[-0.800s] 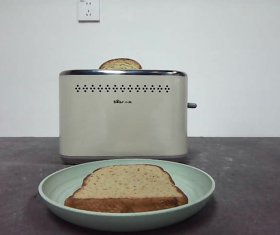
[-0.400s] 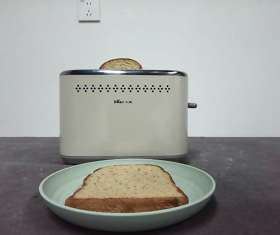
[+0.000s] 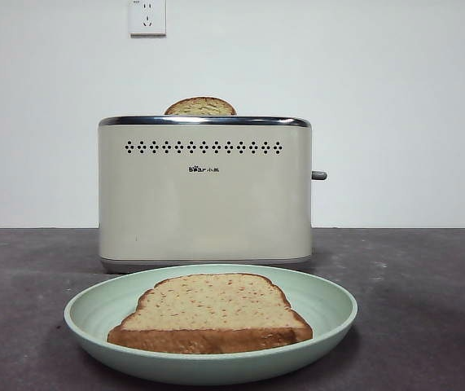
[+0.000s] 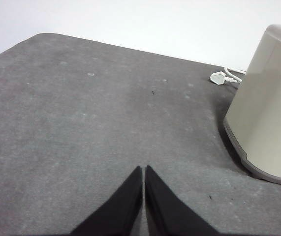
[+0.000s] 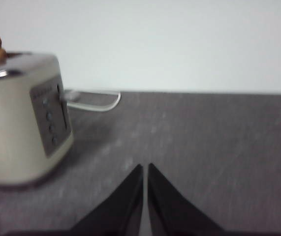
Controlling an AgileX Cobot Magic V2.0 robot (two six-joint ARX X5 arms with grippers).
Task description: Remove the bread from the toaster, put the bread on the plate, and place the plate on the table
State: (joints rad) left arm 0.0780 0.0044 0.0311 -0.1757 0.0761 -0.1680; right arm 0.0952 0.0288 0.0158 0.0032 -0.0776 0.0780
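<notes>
The bread (image 3: 209, 314) lies flat on the plate (image 3: 85, 314) in the lower centre of my front view: a tan slice speckled with darker flecks, its dark brown crust forming a thick band along the near edge, domed end toward the toaster (image 3: 204, 195). The plate is a shallow pale mint-green round, resting on the table (image 3: 427, 301) just in front of the toaster and a little wider than it. The toaster fills the middle of the frame, cream with a chrome top rim, a band of vent holes, a small logo and a lever (image 3: 319, 175) on its right side. A second slice (image 3: 200, 107) pokes its rounded top out of the slot at upper centre.

In my left wrist view the left claw (image 4: 144, 169) has its jaws pressed together with nothing between them, over bare table, with the toaster's side at the right edge and a white plug (image 4: 220, 77) beyond it. The right claw (image 5: 144, 168) is likewise closed on nothing, the toaster's lever side at the left of that blurred frame, a white cord (image 5: 98, 101) behind.

Compared with half a second ago, I see nothing different in the front view: bread, plate and toaster sit in the same places.
</notes>
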